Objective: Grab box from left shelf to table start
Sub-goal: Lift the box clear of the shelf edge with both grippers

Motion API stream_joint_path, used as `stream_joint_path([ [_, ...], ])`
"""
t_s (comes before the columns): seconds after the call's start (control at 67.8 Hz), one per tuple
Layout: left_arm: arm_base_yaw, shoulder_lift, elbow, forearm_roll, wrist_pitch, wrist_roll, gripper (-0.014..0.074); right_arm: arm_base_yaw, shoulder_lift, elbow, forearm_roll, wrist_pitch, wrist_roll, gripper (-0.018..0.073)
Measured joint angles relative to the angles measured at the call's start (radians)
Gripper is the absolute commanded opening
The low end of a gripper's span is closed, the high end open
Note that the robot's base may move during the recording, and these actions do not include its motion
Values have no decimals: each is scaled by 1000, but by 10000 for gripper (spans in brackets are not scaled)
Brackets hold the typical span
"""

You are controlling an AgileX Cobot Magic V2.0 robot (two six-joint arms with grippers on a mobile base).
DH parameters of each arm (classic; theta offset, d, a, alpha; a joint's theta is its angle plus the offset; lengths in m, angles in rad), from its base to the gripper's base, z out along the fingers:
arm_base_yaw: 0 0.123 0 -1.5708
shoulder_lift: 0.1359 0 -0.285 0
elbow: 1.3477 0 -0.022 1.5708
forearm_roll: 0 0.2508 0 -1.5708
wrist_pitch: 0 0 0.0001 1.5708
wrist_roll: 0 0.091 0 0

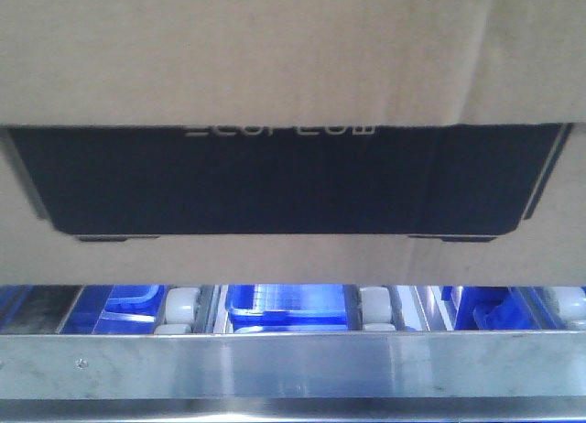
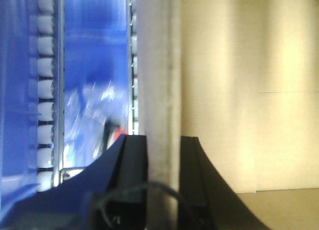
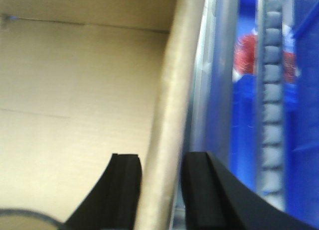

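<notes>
The box (image 1: pixel 293 57) fills the upper front view, brown cardboard with a black panel (image 1: pixel 284 180) and pale lettering, its lower edge above the left shelf's rollers (image 1: pixel 180 306). In the left wrist view my left gripper (image 2: pixel 163 143) straddles the box's upright wall (image 2: pixel 159 65), one black finger (image 2: pixel 133 155) outside and the other (image 2: pixel 193 160) inside, pressed on the cardboard. In the right wrist view my right gripper (image 3: pixel 160 160) clamps the opposite wall (image 3: pixel 174 80) the same way, its fingers (image 3: pixel 124 175) close on either side. The table is out of view.
The shelf's shiny silver front rail (image 1: pixel 293 363) runs across the bottom of the front view. Blue plastic bins (image 1: pixel 286 306) sit behind it between roller tracks. Roller rows (image 2: pixel 46 90) and blue bins (image 3: pixel 304 115) lie just outside each gripper.
</notes>
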Motion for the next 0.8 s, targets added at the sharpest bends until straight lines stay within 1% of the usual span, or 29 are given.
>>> stream_joint_path([
  [0.162, 0, -200, 197, -11, -58, -4, -92, 4, -116, 125, 40, -2, 0, 58],
  [0.354, 0, -414, 337, -24, -77, -8, -92, 6, -271, 221, 104, -5, 0, 58],
  [0.531, 0, -594, 370, -28, -84, -8, -92, 6, -412, 231, 147, -5, 0, 58],
  [0.796, 0, -759, 370, -41, -99, -1, -93, 6, -622, 232, 181, -13, 0, 58],
])
